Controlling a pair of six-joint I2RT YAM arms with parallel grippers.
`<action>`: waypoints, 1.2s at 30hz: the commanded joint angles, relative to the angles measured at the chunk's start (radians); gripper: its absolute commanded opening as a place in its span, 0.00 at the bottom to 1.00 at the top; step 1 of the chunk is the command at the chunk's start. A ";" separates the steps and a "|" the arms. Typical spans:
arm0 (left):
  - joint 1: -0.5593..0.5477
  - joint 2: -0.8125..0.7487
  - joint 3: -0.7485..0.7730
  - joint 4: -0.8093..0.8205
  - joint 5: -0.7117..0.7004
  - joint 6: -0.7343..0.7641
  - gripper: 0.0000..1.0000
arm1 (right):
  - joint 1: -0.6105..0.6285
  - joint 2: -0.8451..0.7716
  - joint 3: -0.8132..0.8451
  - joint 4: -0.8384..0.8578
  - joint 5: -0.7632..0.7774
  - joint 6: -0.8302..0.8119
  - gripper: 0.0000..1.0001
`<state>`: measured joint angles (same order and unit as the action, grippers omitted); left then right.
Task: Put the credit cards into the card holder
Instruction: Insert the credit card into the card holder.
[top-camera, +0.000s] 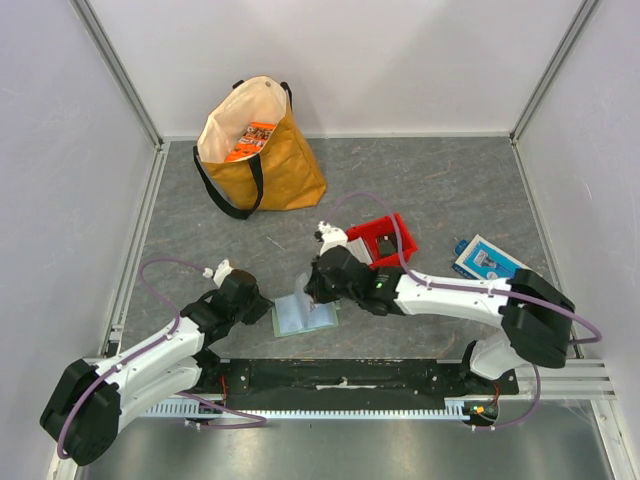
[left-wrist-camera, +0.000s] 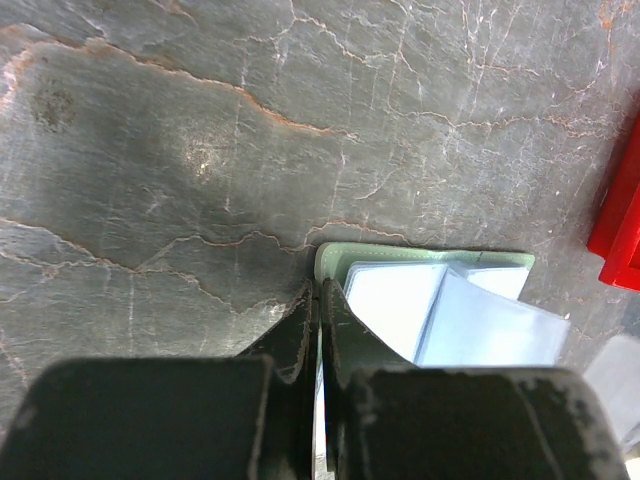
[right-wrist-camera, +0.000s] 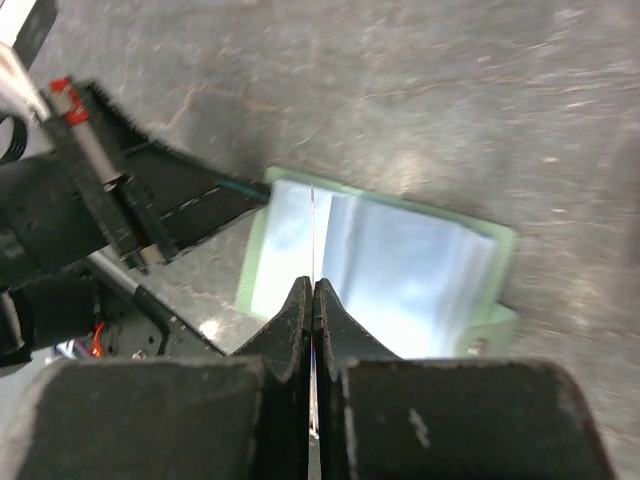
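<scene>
My right gripper pinches a card edge-on over the open holder by the near edge of the table; my left gripper clamps its corner. Insertion step: next, line the card with a pocket mouth.

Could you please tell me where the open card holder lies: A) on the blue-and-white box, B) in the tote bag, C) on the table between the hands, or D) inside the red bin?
C: the card holder lies open on the table, left hand at its edge, right hand above it.
</scene>
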<state>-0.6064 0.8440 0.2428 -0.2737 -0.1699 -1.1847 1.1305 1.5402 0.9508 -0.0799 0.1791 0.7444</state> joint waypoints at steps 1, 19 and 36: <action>0.000 0.000 -0.010 -0.002 0.004 -0.010 0.02 | -0.047 -0.087 -0.067 -0.034 0.085 0.016 0.00; 0.000 -0.014 -0.016 -0.013 0.000 -0.010 0.02 | -0.055 -0.051 -0.138 -0.040 0.079 0.088 0.00; 0.000 0.001 -0.014 0.001 0.006 -0.012 0.02 | 0.038 0.198 -0.006 0.071 -0.047 0.063 0.00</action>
<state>-0.6064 0.8375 0.2382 -0.2733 -0.1661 -1.1847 1.1263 1.6882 0.8928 0.0143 0.1829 0.8402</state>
